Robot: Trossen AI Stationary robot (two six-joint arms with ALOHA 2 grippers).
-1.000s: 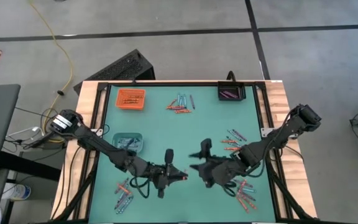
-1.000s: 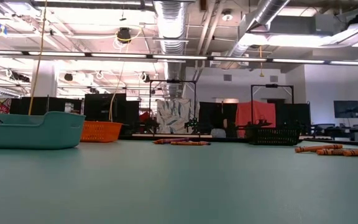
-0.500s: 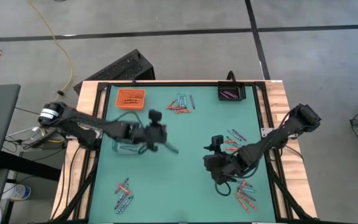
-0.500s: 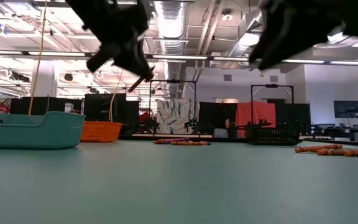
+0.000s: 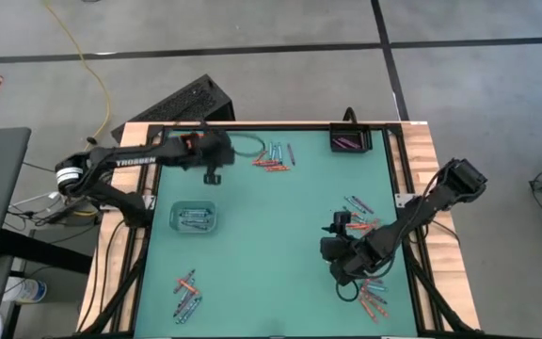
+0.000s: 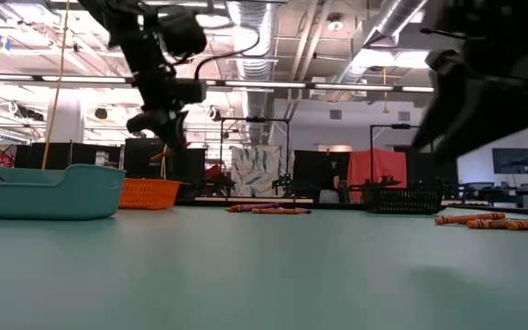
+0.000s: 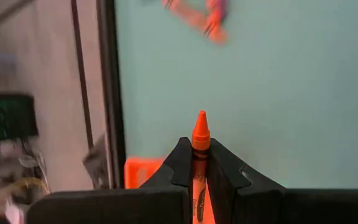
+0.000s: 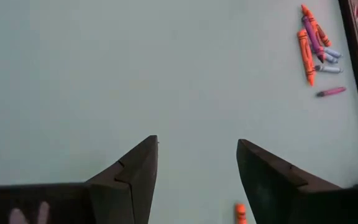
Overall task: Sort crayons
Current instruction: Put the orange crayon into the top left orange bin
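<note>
My left gripper (image 7: pixel 195 148) is shut on an orange crayon (image 7: pixel 200 132). It hovers at the table's far left (image 5: pixel 213 172), over the orange tray (image 7: pixel 143 172), and shows high in the low view (image 6: pixel 159 121). My right gripper (image 8: pixel 197 146) stands open above bare mat right of centre (image 5: pixel 335 247), with nothing between its fingers. Loose crayons lie flat in piles: far centre (image 5: pixel 273 156), right (image 5: pixel 356 209), near right (image 5: pixel 373 297) and near left (image 5: pixel 186 294). My left gripper pinches the orange crayon's wrapped shaft (image 7: pixel 196 163) between its two fingers. The crayon lies along the fingers, and its pointed tip (image 7: pixel 201 119) sticks out past them. The fingers slant down from above. The crayon is lifted clear of table and tray.
A teal tray (image 5: pixel 194 217) with blue-grey crayons sits left of centre. A black tray (image 5: pixel 350 140) sits at the far right. A raised dark frame (image 5: pixel 149 217) rims the mat. One orange crayon (image 8: pixel 240 213) lies just below my right gripper. The mat's middle (image 5: pixel 271 235) is bare.
My left gripper has swung from the near middle of the table to the far left, over the orange tray. It turned as it went and kept the orange crayon. My right gripper has gone toward the table's right edge and come down, staying open.
</note>
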